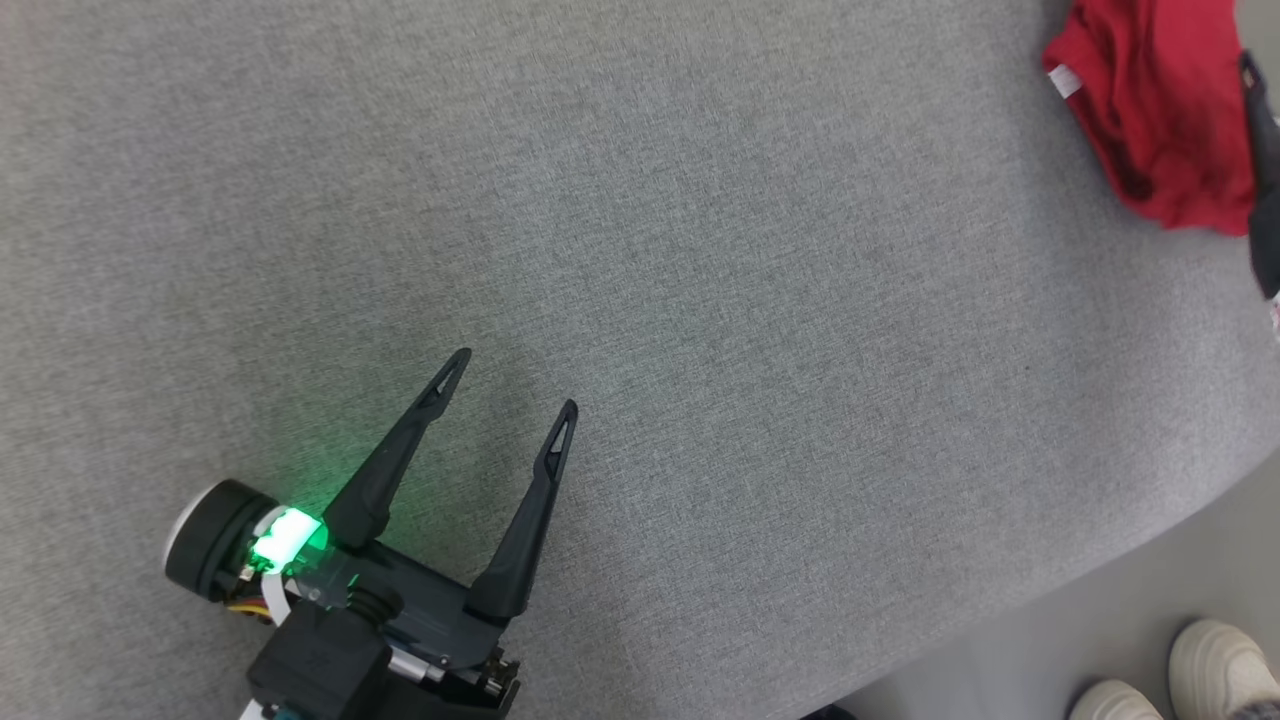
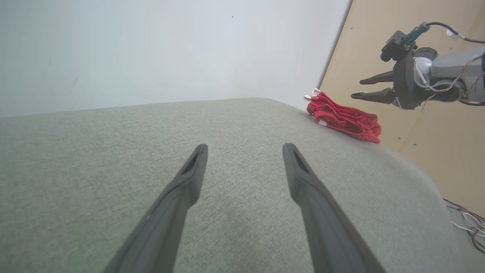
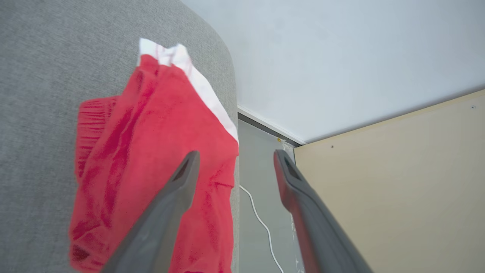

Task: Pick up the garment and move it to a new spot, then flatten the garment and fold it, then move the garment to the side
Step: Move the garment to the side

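A folded red garment with white trim lies near the table's far right edge; it also shows as a small red bundle and up close. My left gripper hovers open over bare grey cloth at the lower left, far from the garment, its fingers spread. My right gripper is open just above the garment's edge, with nothing between its fingers. From the left wrist, the right gripper hangs beside and above the bundle. A dark finger overlaps the garment's right side.
The grey fabric table curves away at the lower right. A person's two pale shoes stand on the floor there. A beige board and a white cable lie beyond the table's edge.
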Motion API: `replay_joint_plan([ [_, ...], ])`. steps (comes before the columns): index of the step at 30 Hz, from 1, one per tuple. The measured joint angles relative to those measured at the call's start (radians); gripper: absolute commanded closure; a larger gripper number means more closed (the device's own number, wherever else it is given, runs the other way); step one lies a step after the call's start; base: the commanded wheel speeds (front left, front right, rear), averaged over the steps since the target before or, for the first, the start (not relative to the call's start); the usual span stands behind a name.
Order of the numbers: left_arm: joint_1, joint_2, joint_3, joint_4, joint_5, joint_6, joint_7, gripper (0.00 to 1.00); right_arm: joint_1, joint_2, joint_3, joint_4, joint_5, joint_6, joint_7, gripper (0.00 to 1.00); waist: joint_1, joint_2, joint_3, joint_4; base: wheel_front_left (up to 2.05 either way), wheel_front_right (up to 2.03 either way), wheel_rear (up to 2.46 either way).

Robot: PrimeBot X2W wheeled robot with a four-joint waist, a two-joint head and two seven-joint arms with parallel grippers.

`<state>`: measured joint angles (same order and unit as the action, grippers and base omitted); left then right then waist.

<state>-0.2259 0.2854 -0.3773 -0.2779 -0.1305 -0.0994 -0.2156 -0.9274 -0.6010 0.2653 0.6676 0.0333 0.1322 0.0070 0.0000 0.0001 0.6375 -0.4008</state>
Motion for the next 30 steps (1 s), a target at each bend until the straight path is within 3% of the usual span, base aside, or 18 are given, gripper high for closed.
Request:
replay_joint_plan([
  [8, -0.005, -0.038, -0.001, 0.058, -0.025, 0.012, -0.031, 0.00, 0.086, 0.021, -0.009, -0.052, 0.006, 0.000, -0.042, 0.00, 0.0000, 0.0000, -0.059, 0.025, 0.00, 0.00, 0.00],
  [15, 0.009, -0.077, 0.047, 0.144, -0.058, 0.035, -0.044, 0.00, 0.202, 0.097, -0.029, -0.165, 0.085, 0.000, -0.173, 0.00, 0.0000, 0.0000, -0.146, 0.054, 0.00, 0.00, 0.00],
  [22, 0.078, -0.134, 0.169, 0.206, -0.095, 0.050, -0.047, 0.00, 0.366, 0.135, -0.075, -0.269, 0.179, 0.000, -0.243, 0.00, -0.0001, -0.0003, -0.255, 0.096, 0.00, 0.00, 0.00],
  [30, 0.186, -0.192, 0.324, 0.285, -0.104, 0.038, -0.047, 0.00, 0.609, 0.227, -0.156, -0.397, 0.205, 0.000, -0.263, 0.00, -0.0003, -0.0003, -0.395, 0.157, 0.00, 0.00, 0.00],
])
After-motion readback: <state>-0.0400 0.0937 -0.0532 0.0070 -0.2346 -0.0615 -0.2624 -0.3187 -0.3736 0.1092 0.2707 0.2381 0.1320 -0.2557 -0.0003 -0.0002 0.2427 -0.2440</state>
